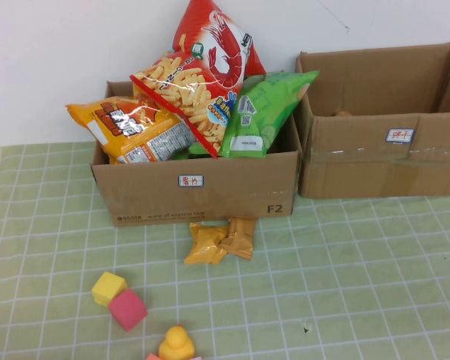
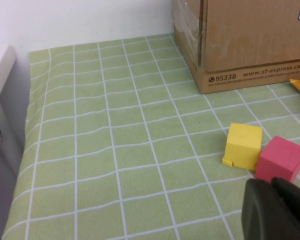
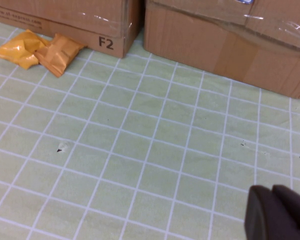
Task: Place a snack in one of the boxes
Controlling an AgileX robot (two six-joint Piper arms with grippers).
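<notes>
Two small snack packets, one yellow (image 1: 205, 244) and one orange (image 1: 240, 236), lie on the green checked cloth in front of the left cardboard box (image 1: 202, 193). They also show in the right wrist view, the yellow packet (image 3: 17, 47) and the orange packet (image 3: 57, 52). That box is heaped with several big chip bags (image 1: 191, 97). The right cardboard box (image 1: 382, 161) looks nearly empty. My left gripper (image 2: 272, 187) is shut and empty, well above the cloth near the pink block (image 2: 281, 158). My right gripper (image 3: 272, 192) is shut and empty, well short of the boxes. Neither gripper shows in the high view.
A yellow block (image 1: 108, 288), a pink block (image 1: 127, 310) and a yellow duck toy (image 1: 177, 343) sit near the front left of the cloth. A white wall runs behind the boxes. A white edge (image 2: 0, 70) borders the cloth on the left side.
</notes>
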